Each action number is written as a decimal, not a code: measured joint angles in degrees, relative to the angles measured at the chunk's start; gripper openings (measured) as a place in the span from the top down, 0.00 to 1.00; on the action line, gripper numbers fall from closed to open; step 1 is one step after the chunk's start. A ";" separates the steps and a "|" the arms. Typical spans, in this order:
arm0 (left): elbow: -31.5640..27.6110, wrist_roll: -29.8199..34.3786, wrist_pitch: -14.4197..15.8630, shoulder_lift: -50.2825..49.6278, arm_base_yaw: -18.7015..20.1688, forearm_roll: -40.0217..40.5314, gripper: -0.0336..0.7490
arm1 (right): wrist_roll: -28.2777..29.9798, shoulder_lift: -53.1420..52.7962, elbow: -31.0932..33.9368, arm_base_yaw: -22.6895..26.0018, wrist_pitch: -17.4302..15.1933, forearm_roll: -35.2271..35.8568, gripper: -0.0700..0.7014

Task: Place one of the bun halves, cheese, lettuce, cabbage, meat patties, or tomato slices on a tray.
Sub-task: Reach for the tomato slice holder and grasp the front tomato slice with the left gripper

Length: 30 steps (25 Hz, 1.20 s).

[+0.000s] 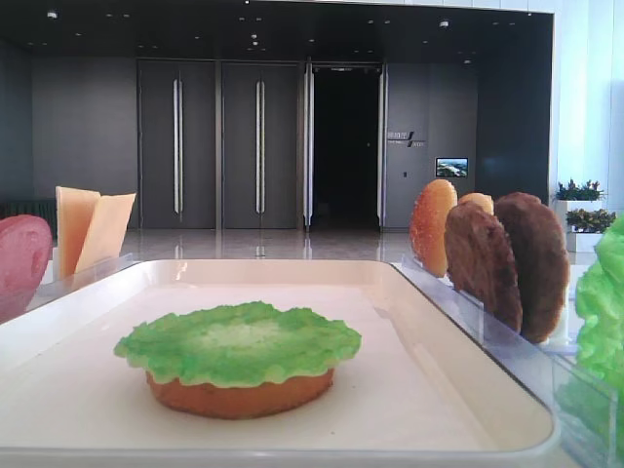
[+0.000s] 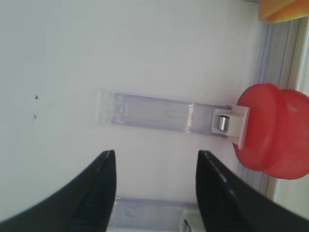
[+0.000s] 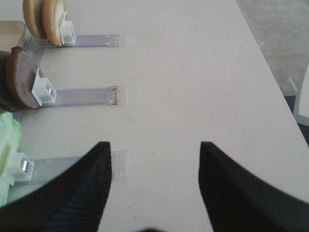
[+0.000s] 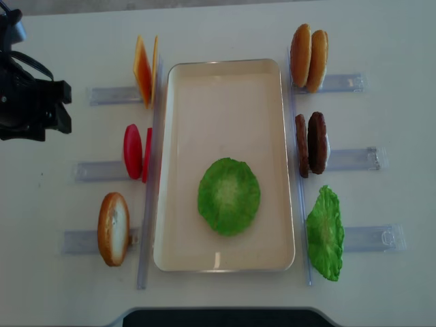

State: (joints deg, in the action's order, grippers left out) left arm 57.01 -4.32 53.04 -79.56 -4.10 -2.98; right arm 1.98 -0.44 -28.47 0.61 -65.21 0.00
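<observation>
Front view: the lettuce [image 1: 237, 343] already lies on a bun half [image 1: 239, 393] in the tray [image 1: 429, 370]. My right gripper [image 3: 153, 186] gapes empty over the desk [image 3: 183, 72]. My left gripper [image 2: 155, 193] hangs open near the tomato slices [image 2: 273, 130]. Overhead: more layers wait.

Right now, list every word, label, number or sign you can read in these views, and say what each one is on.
Nothing can be read.
Wall sign beside the dark doorway in the front view: pale lettering, too small and blurred.
Small lit screen on the same wall: shows a picture, no legible text.
Tray, food pieces and clear racks: no print visible.
</observation>
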 joint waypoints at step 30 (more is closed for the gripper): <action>0.11 -12.65 -4.97 -5.49 23.85 -2.33 0.43 | 0.00 0.00 0.00 0.00 0.04 0.00 0.37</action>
State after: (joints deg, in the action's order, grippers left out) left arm 57.12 -16.97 48.07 -85.05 19.75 -5.31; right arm 1.98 -0.44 -28.47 0.61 -65.17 0.00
